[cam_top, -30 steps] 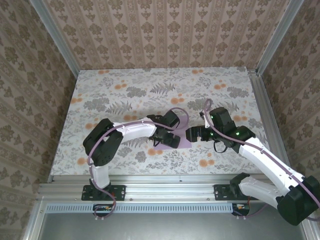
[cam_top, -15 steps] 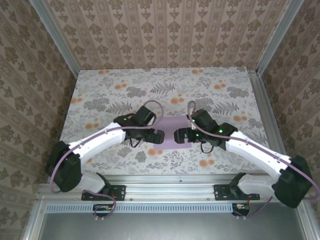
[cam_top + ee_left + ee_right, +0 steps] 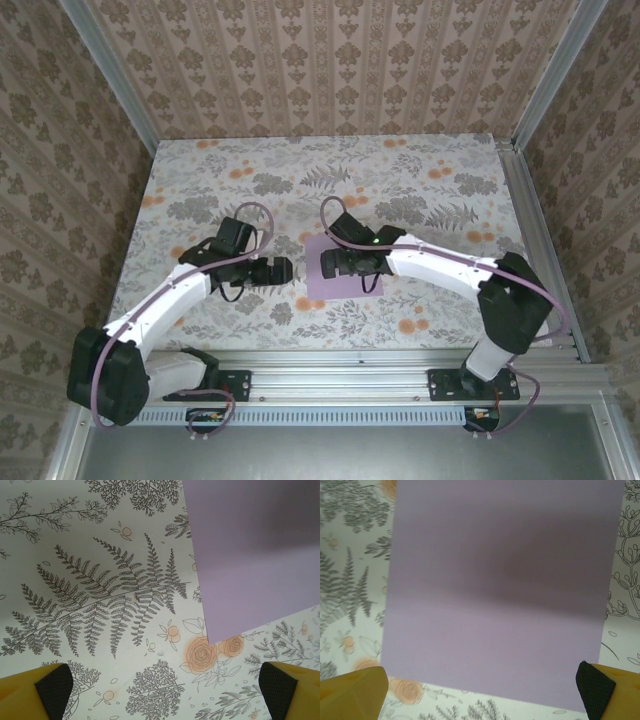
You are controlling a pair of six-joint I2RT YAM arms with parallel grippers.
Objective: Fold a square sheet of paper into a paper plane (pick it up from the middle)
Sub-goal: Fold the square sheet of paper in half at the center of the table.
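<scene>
Hovering right pincer point(image 3: 327, 262), jaws wide, empty, above square sheet of paper point(image 3: 346, 285) lying flat on worktop point(image 3: 450, 180) | left pincer point(image 3: 284, 268) wide, empty, just beside sheet's left edge | likely poised for middle pickup

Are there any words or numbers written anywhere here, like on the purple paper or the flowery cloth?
There are none to read. The purple paper is blank, the flowery cloth has just ferns and roses printed on it, and the walls carry a leafy pattern without letters.
</scene>
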